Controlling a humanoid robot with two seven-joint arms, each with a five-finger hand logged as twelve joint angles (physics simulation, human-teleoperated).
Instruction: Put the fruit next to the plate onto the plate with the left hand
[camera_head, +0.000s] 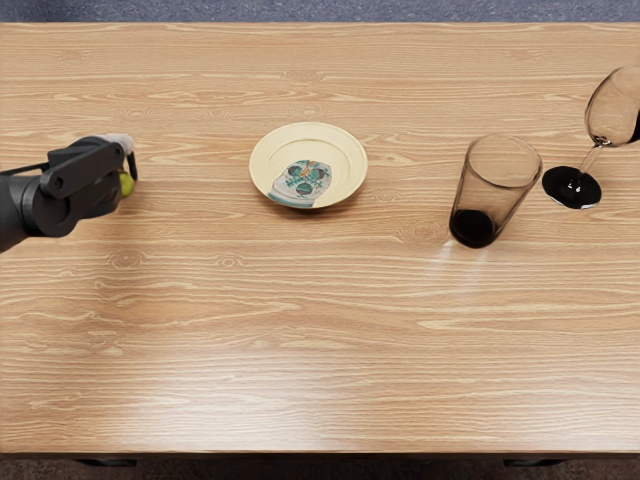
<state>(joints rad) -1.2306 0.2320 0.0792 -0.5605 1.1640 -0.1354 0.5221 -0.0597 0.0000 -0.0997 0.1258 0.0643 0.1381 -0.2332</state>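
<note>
A cream plate (308, 164) with a green and grey picture in its middle lies on the wooden table, a little left of centre. My left hand (108, 168) comes in from the left edge, well left of the plate. Its dark fingers are curled around a small yellow-green fruit (126, 184), of which only a sliver shows at the hand's right side. Whether the fruit rests on the table or is lifted cannot be told.
A tall glass tumbler (492, 192) with a dark bottom stands right of the plate. A wine glass (596, 138) on a dark foot stands at the right edge. The table's near half shows bare wood.
</note>
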